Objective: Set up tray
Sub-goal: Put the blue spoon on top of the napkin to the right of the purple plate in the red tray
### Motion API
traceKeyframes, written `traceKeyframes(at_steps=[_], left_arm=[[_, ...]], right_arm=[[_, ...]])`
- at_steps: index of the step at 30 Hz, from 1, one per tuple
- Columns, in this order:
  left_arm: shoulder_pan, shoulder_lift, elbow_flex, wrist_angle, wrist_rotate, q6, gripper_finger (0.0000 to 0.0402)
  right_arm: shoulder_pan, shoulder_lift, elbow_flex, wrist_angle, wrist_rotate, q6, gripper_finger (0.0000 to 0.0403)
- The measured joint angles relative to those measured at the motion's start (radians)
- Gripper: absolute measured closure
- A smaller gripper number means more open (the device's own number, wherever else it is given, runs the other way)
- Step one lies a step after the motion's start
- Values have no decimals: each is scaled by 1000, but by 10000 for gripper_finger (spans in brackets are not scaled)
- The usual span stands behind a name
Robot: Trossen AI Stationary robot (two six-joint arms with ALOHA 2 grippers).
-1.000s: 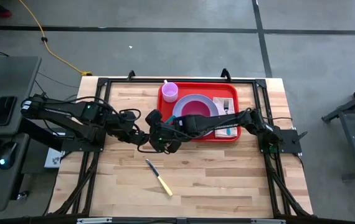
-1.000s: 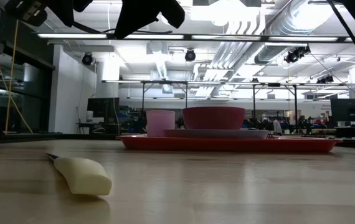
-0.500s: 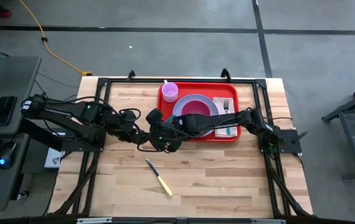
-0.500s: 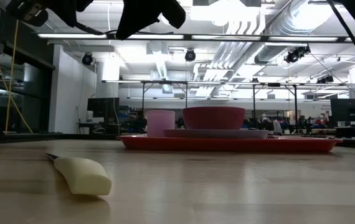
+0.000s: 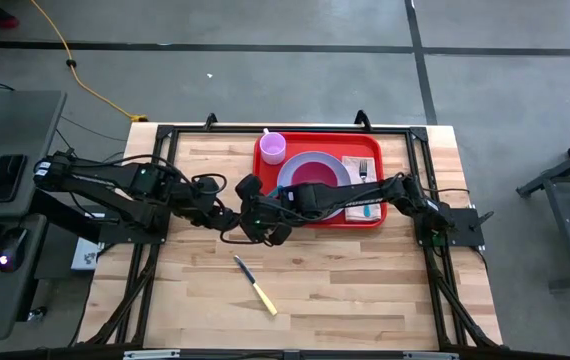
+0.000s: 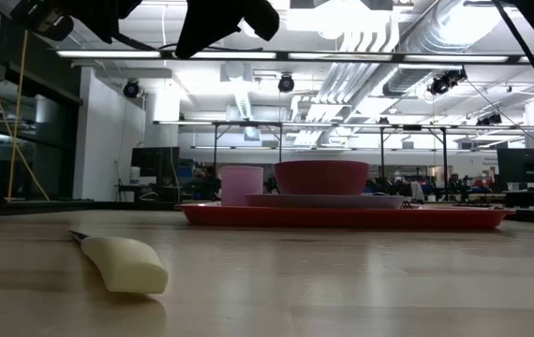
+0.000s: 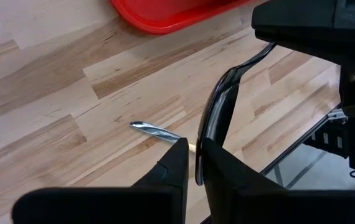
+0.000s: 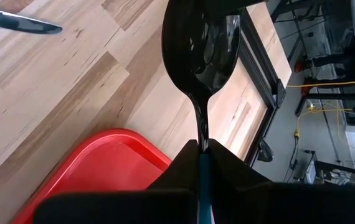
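High view. Tray [image 5: 315, 142] flat along the far edge of the surface, a little right of that edge's middle. On it: lavender plate [image 5: 287, 180] carrying a pink bowl [image 5: 315, 175], a pink cup [image 5: 273, 147] in the far-left corner, a fork [image 5: 363, 170] on the right side. Knife [image 5: 255, 284] lying on bare wood, well apart from the tray, toward the near edge. Left tool [image 5: 235, 222] and right tool [image 5: 255, 222] meeting nose to nose just off the tray's near-left corner.

Low view. Tray [image 6: 342, 216] seen edge-on across the surface with plate [image 6: 323, 199], bowl [image 6: 321, 176] and cup [image 6: 241, 183] standing on it. Pale knife handle [image 6: 126, 263] close to the near edge. Only dark arm parts at the top.

Left wrist view. Left tool [image 7: 195, 155] slightly spread; edge of the black spoon [image 7: 218, 106] sitting in the narrow gap, a sliver of wood visible beside it. Knife blade [image 7: 156, 130] on the surface below; tray corner [image 7: 165, 12] beyond.

Right wrist view. Right tool [image 8: 202, 152] pressed together, pinching the black spoon [image 8: 199, 43] by its handle, bowl end pointing away. Held above the surface, tray corner [image 8: 103, 168] underneath.
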Motion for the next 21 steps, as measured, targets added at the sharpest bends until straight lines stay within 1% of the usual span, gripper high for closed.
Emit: traceKeyframes(at_steps=[10,21], left_arm=[[0,-32,0,-5,-53,10,324],[0,-86,0,-76,-137,11,323]], right_arm=[[-8,0,0,-54,0,38,403],[-77,0,0,-173,26,208,403]])
